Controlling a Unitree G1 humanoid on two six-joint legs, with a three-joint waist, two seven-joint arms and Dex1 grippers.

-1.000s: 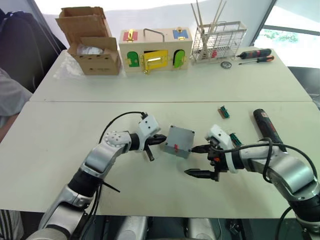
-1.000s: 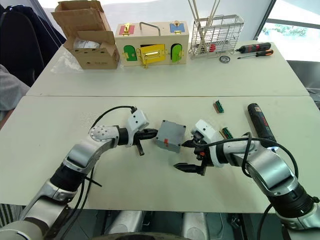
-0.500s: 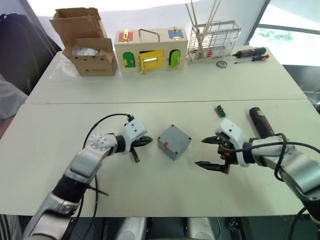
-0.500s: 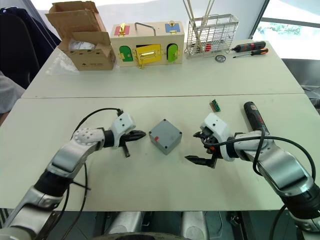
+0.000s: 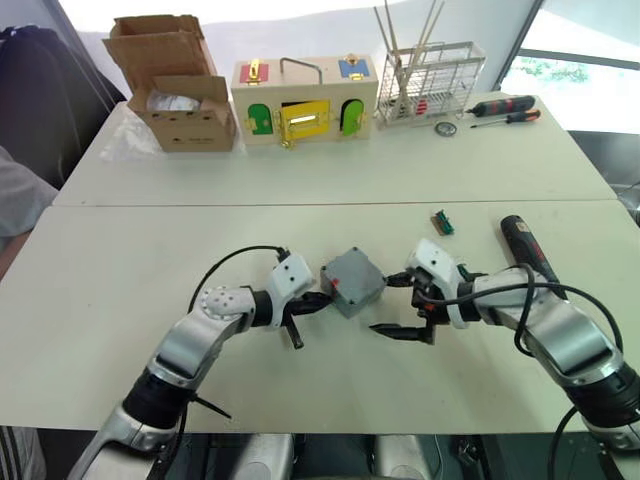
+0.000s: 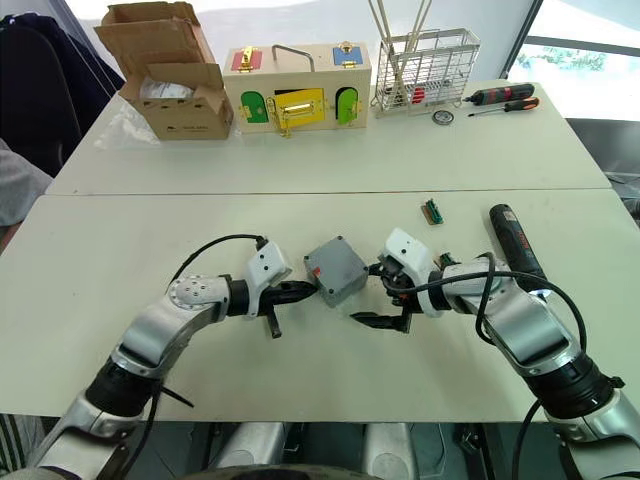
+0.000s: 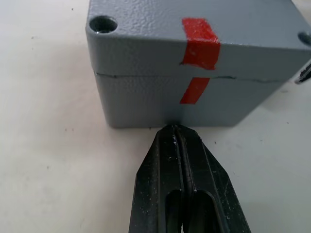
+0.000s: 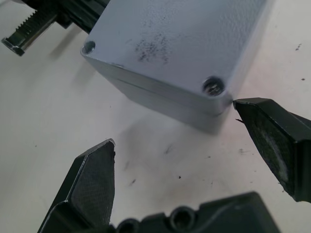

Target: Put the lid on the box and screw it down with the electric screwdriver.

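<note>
The box [image 5: 352, 281] sits on the desk [image 5: 120, 290] between the two arms, with the lid [image 7: 204, 24] already seated on top of it and a red mark running across the seam. The left pincer [image 7: 181, 141], its fingers pressed together, touches the box's side at its base. The right pincer [image 8: 194, 160] is spread wide, one fingertip [image 8: 243, 104] at the lid's corner. The electric screwdriver [image 5: 524, 243] lies on the desk near the right arm.
</note>
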